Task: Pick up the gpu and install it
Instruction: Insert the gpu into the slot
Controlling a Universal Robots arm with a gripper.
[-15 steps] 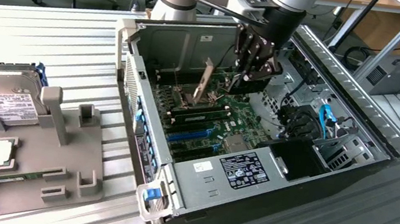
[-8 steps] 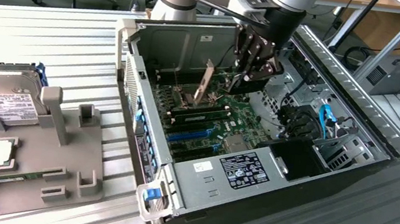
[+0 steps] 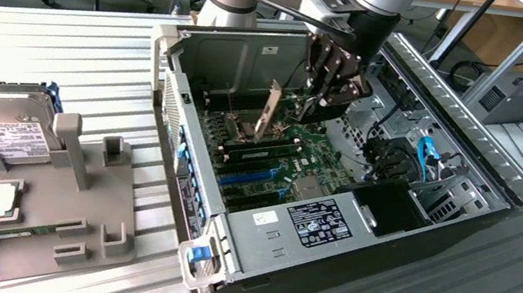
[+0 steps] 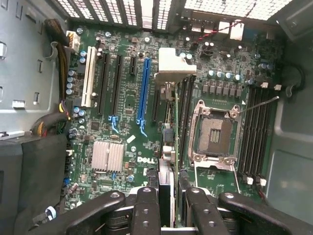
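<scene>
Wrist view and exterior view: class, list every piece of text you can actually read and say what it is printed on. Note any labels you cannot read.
"DELL": white letters on the motherboard, beside the finned heatsink.
White label on the hard drive: print too small to read.
Black and white stickers on the case's metal cover: unreadable.

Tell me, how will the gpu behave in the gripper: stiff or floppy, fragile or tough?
The gpu is a thin flat board standing upright on edge above the motherboard, so it is probably stiff and light. The gripper holds it by one end, so it might tilt. Its bare circuit face looks fragile.
</scene>
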